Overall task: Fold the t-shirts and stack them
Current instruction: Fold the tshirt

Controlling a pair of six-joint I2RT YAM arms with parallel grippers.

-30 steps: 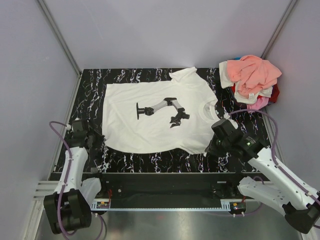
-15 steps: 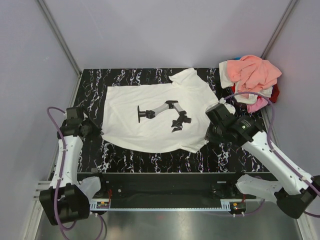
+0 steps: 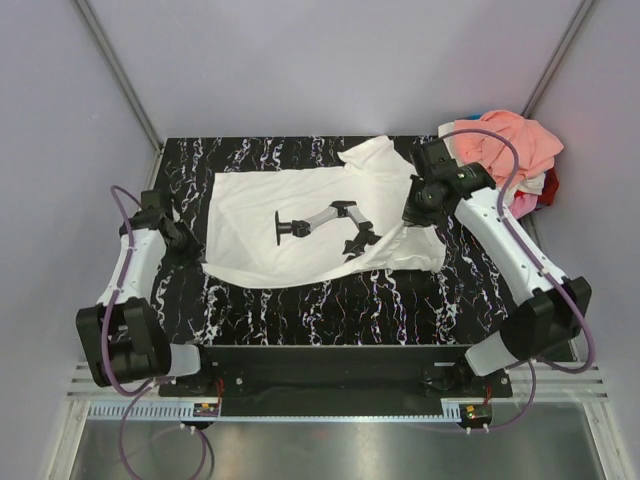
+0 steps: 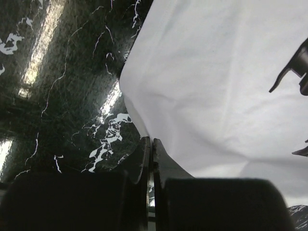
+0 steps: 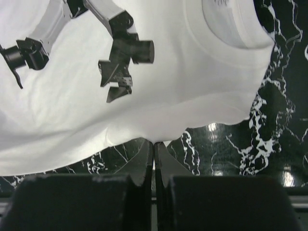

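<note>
The white t-shirt (image 3: 300, 205) with a black print (image 3: 325, 225) facing up lies across the black marble table (image 3: 330, 300). Its near edge is lifted and drawn toward the far side. My left gripper (image 3: 190, 243) is shut on the shirt's near left corner, seen in the left wrist view (image 4: 149, 140) with the white cloth (image 4: 216, 86) running from its tips. My right gripper (image 3: 412, 215) is shut on the shirt's near right edge; the right wrist view (image 5: 154, 143) shows the cloth (image 5: 159, 96) hanging from its tips.
A heap of other t-shirts (image 3: 500, 160), salmon-peach on top with white, pink and red beneath, sits at the table's far right corner, close behind the right arm. Grey walls enclose the table on three sides.
The right gripper has moved away from the table's near edge toward the far side, carrying the shirt's near edge with it. It has travelled up beside the heap.
</note>
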